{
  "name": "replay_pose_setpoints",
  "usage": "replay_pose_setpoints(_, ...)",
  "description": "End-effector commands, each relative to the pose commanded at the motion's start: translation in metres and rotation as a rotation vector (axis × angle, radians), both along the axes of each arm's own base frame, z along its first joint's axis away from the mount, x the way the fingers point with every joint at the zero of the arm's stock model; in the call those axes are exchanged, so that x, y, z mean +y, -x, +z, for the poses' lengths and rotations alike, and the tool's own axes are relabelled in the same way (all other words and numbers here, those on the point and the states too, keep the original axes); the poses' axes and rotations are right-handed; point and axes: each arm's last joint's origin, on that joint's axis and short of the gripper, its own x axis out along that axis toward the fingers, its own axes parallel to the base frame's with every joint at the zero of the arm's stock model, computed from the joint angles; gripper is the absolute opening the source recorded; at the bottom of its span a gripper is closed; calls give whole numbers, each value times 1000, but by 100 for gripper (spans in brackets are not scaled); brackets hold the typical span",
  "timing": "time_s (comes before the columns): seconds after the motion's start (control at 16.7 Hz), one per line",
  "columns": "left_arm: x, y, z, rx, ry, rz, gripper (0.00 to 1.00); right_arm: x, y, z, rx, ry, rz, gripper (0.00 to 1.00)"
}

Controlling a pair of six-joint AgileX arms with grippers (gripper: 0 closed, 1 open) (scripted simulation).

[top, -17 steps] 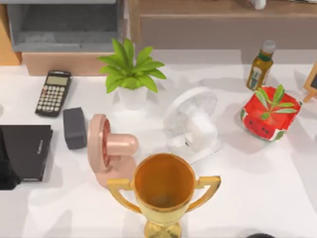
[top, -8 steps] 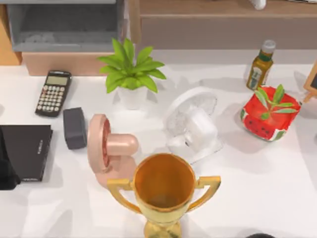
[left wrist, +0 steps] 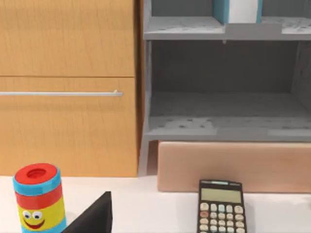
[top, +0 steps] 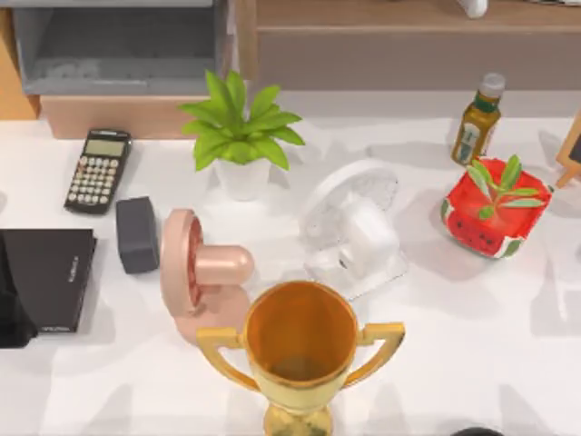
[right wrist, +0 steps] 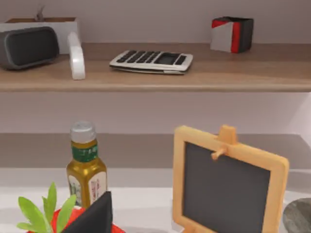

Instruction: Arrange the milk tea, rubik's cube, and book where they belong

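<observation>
standing on shelf: book (left wrist: 238, 10)

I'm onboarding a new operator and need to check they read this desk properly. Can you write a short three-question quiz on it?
1. True or false: the black calculator lies at the table's left.
2. What stands nearest the front edge? A) gold trophy cup B) green-leafed potted plant C) olive-yellow bottle
3. Fill in: the small plant at the right grows from a ___-patterned pot.

Key: 1 true; 2 A; 3 watermelon.
</observation>
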Motion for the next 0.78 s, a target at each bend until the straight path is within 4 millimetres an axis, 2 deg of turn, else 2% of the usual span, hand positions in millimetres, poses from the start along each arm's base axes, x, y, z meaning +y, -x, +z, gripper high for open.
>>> replay_pose_setpoints(0.18, 0, 0, 0, 0, 0, 0, 100, -1, 1, -19, 1, 0, 2, 100)
replay_pose_setpoints(0.54, 0, 0, 0, 0, 0, 0, 100, -1, 1, -20, 1, 0, 2, 100)
replay_pose_setpoints(0.66, 0, 0, 8, -8, -1, -2, 100, -1, 1, -20, 1, 0, 2, 100)
replay_pose_setpoints(0.78, -1, -2, 26, -26, 0, -4, 100, -1, 1, -20, 1, 0, 2, 100)
